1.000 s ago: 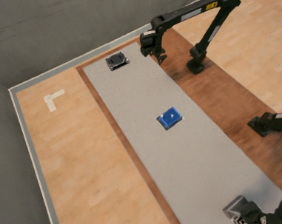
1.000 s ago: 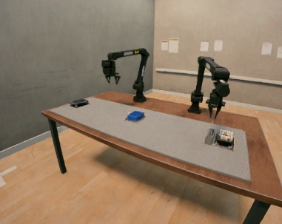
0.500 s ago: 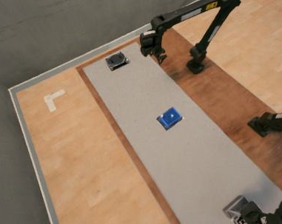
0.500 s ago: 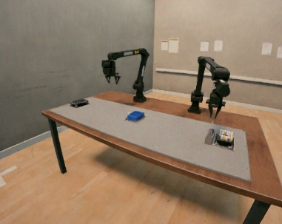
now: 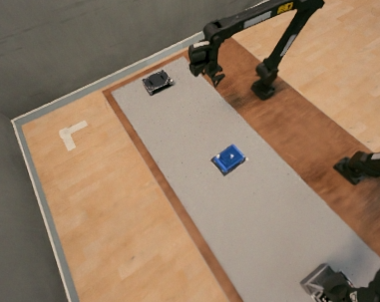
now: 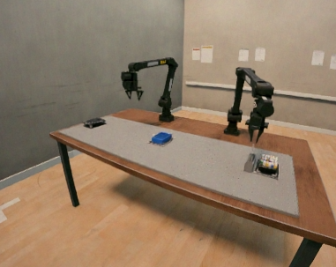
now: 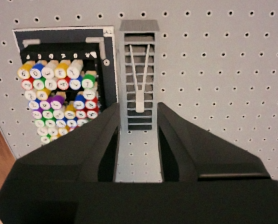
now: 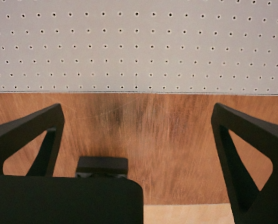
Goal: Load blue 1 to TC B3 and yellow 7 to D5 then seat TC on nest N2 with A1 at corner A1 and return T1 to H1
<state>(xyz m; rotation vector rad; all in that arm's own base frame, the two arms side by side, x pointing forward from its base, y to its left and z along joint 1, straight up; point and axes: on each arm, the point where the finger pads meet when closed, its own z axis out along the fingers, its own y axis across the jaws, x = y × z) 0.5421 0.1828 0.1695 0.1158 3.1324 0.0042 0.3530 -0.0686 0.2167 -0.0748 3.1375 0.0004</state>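
The forceps T1 (image 7: 140, 103) (image 6: 254, 147) stand in the grey slotted holder H1 (image 7: 139, 25) (image 6: 250, 162), handle up, their legs spreading toward one end of it. My left gripper (image 7: 138, 111) (image 6: 255, 140) is partly open; its fingertips are above and either side of the handle, with gaps. The vial rack R1 (image 7: 57, 52) is beside H1, full of coloured caps with a dark gap; its printed letters are too blurred to read. The blue carrier TC (image 5: 229, 159) (image 6: 161, 138) sits mid-table; its wells are not readable. My right gripper (image 8: 137, 111) (image 6: 135, 98) is wide open and empty. The black nest N2 (image 5: 158, 82) (image 6: 94, 122) is at the far end.
The perforated grey mat (image 5: 188, 178) (image 6: 210, 171) (image 7: 215, 90) (image 8: 135, 50) covers much of the wooden table (image 6: 294, 146) (image 8: 175, 150). R1 and H1 stand close side by side near one end. The right gripper hangs high near the mat's edge on the arms' side.
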